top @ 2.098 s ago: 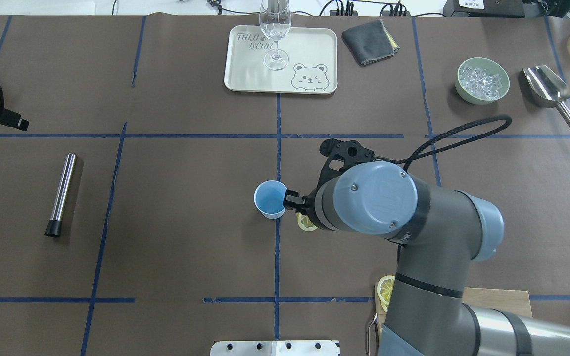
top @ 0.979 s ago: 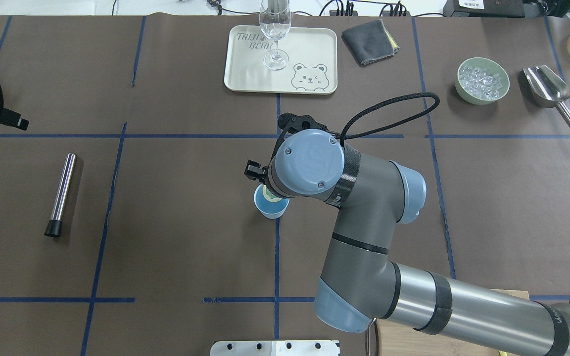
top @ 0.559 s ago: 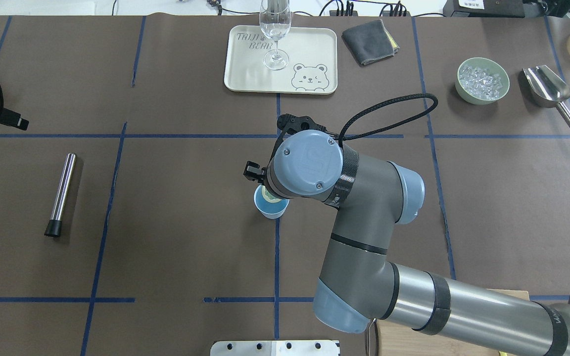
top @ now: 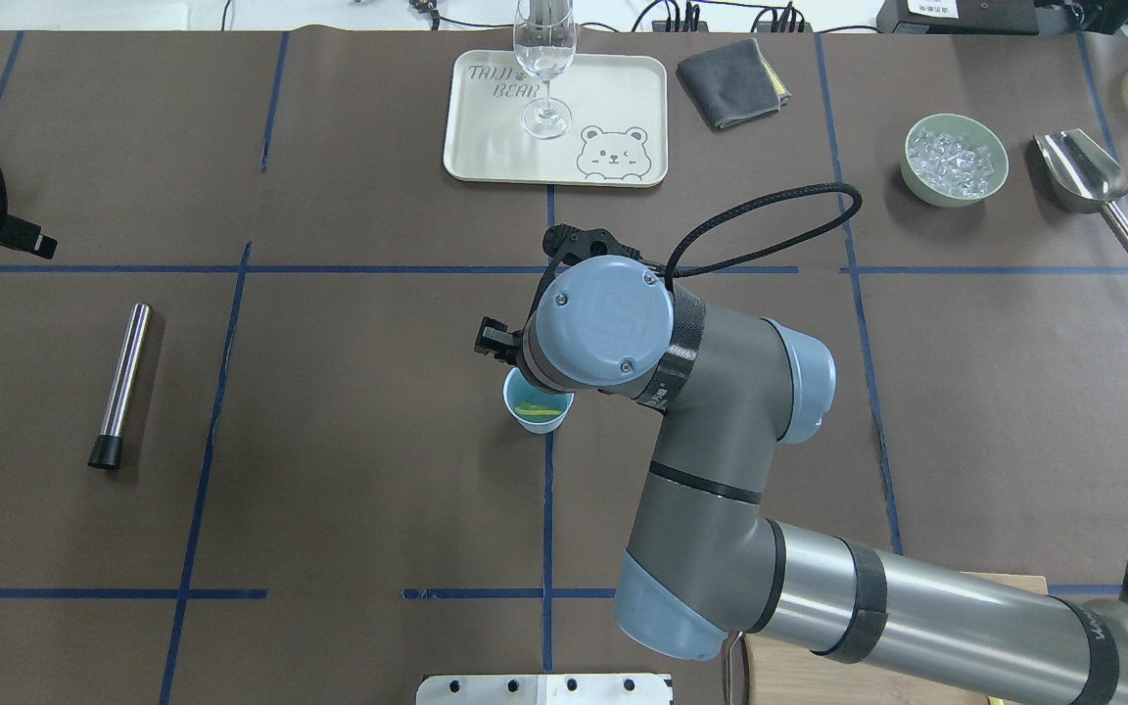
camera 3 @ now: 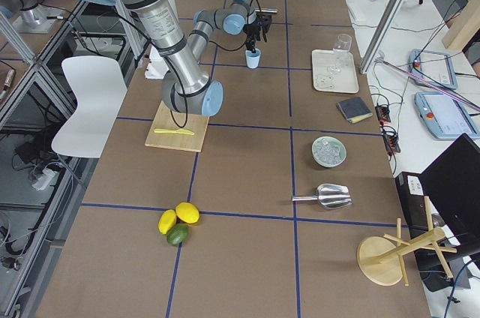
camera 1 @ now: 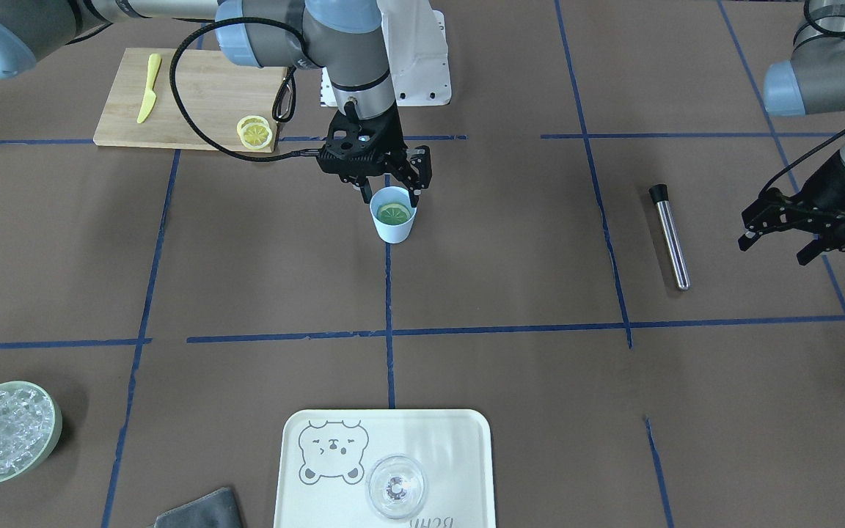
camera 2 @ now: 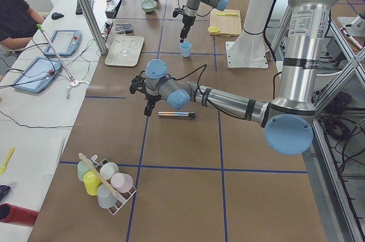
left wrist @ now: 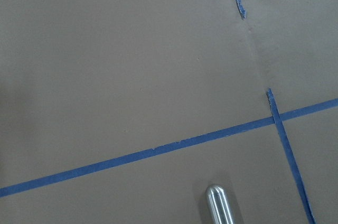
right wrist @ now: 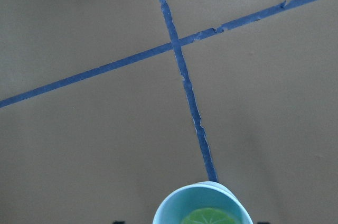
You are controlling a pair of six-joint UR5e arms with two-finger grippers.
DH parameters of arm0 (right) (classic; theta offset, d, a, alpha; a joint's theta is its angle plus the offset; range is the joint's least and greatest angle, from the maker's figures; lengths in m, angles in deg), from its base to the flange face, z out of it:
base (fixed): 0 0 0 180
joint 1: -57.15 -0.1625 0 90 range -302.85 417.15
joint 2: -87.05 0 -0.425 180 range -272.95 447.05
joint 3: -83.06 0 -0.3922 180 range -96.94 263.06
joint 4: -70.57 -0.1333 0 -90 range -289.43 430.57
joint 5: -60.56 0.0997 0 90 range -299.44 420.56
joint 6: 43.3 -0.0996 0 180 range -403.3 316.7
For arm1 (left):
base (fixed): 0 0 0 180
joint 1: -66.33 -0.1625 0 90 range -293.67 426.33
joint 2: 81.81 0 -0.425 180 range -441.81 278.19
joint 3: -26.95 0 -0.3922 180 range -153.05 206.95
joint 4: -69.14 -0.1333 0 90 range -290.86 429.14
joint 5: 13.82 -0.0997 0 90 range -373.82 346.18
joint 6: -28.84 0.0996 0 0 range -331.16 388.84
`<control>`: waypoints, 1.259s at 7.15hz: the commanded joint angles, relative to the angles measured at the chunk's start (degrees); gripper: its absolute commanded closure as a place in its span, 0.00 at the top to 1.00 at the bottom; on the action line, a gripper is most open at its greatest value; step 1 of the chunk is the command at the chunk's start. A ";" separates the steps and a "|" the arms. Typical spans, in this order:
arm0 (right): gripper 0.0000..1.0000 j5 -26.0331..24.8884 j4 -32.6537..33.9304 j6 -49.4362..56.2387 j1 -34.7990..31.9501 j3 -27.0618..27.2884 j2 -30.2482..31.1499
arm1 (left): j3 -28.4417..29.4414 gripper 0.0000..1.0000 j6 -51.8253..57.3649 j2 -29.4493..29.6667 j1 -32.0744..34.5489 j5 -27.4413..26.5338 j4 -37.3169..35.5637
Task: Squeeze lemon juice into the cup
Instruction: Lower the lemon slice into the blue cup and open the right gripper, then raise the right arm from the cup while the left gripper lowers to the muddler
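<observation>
The light-blue cup point(camera 1: 393, 227) stands at the table's middle on a blue tape line. A lemon slice point(camera 1: 394, 213) lies flat inside it, also seen in the overhead view as the lemon point(top: 538, 412) in the cup point(top: 537, 423). My right gripper point(camera 1: 389, 196) hangs open just above the rim, with one finger on each side of the mouth and nothing between them. The right wrist view shows the cup point(right wrist: 174, 213) at its bottom edge. My left gripper point(camera 1: 776, 249) hovers open and empty far off, beside the metal tube point(camera 1: 670, 236).
A wooden board point(camera 1: 188, 95) behind the cup holds a yellow knife point(camera 1: 146, 97) and more lemon slices point(camera 1: 254, 132). A cream tray point(camera 1: 452, 447) carries a clear glass point(camera 1: 395, 486). A green bowl of ice point(camera 1: 4, 433), a grey cloth point(top: 732, 83) and a metal scoop point(top: 1083, 176) lie farther out.
The right gripper carried the lemon slice from the cup's right to over its mouth. It has now opened, and the slice has dropped into the cup.
</observation>
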 commanded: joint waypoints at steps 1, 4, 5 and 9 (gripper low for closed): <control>1.00 3.47 0.46 0.38 -0.17 1.06 0.47 | 0.48 1.00 -0.41 0.59 -0.03 0.00 -0.09; 1.00 4.63 18.60 12.53 -4.11 10.87 2.66 | 2.50 1.00 -12.30 3.56 -8.85 -5.31 -0.26; 1.00 7.34 18.83 15.81 -6.83 13.78 6.67 | 4.33 1.00 -14.02 4.89 -11.77 -7.36 -0.70; 1.00 13.58 18.57 31.10 -17.11 15.04 12.33 | 5.94 1.00 -9.41 9.83 -12.59 -7.03 -16.58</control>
